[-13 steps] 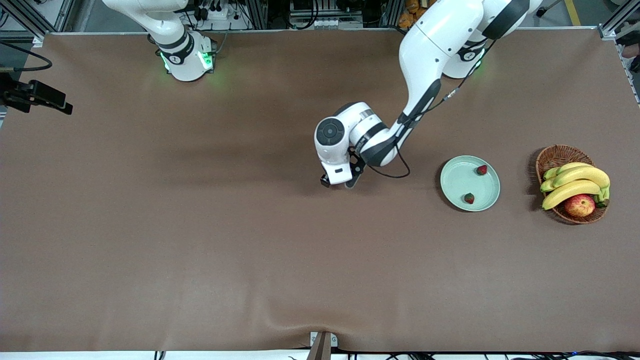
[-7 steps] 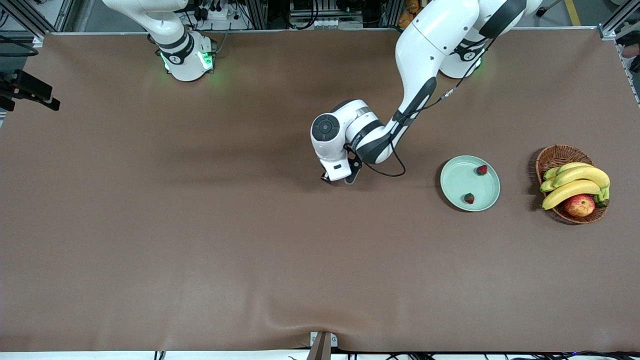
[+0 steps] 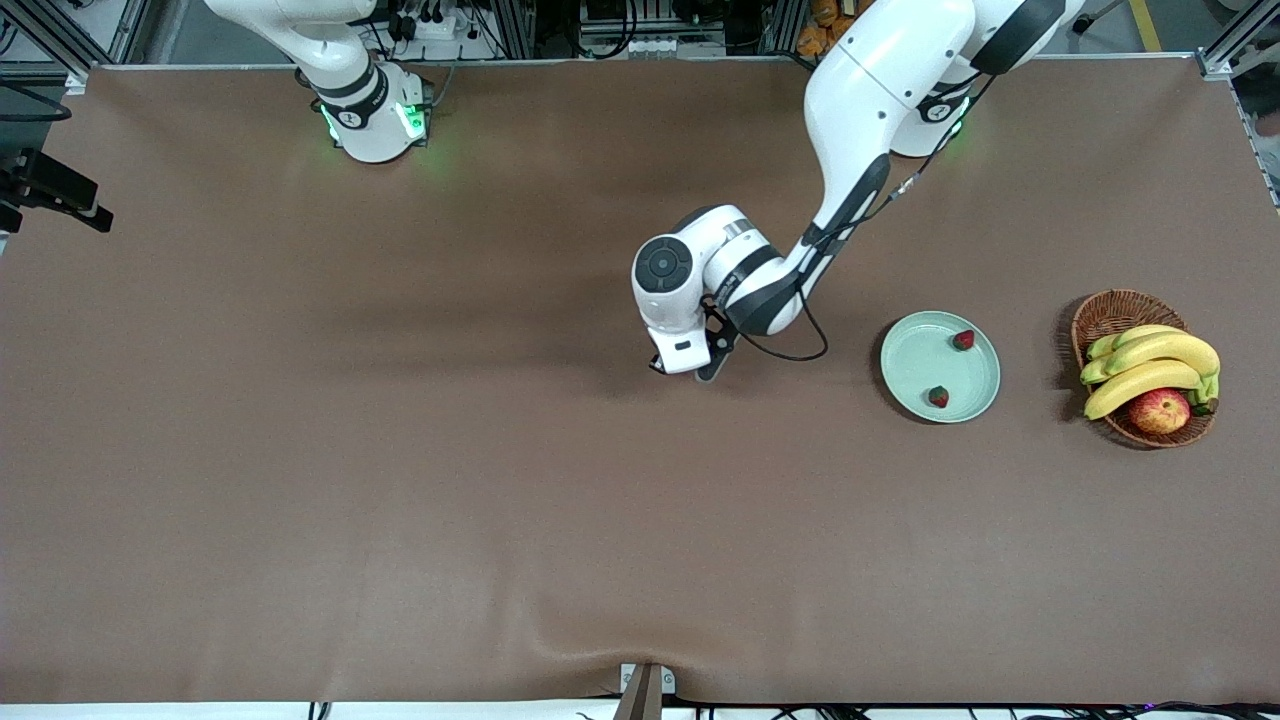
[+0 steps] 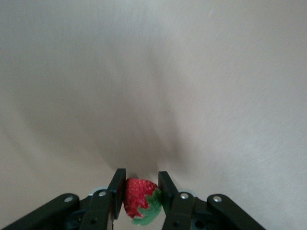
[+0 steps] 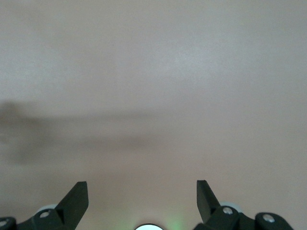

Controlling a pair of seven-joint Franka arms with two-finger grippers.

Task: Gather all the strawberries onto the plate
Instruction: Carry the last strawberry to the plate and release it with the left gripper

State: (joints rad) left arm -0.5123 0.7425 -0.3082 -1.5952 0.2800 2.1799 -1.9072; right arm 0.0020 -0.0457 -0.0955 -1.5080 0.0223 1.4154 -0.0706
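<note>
The right hand (image 5: 142, 199) waits at the right arm's end of the brown surface (image 3: 400, 480), its fingers (image 5: 76, 199) spread wide and holding nothing, with only bare cloth beneath it in the right wrist view.

Near mid-surface, the left hand (image 3: 690, 370) is down low over the cloth, its two black fingers (image 4: 116, 191) closed on a strawberry (image 4: 139, 199). In the left wrist view the berry sits squarely between the fingertips, red body pinched from both sides, its green top poking out at about 5 o'clock toward the wrist. In the front view the hand itself hides this berry.

At roughly 3 o'clock from the left hand in the front view, well apart from it, lies the pale green plate (image 3: 905, 365). Two more strawberries rest in it: one (image 3: 963, 340) near the rim at about 1 o'clock of the plate, the other (image 3: 938, 397) near the rim at about 6 o'clock.

At 3 o'clock from the plate, toward the left arm's end of the surface, a wicker basket (image 3: 1110, 312) holds bananas (image 3: 1150, 365) and an apple (image 3: 1160, 410).
</note>
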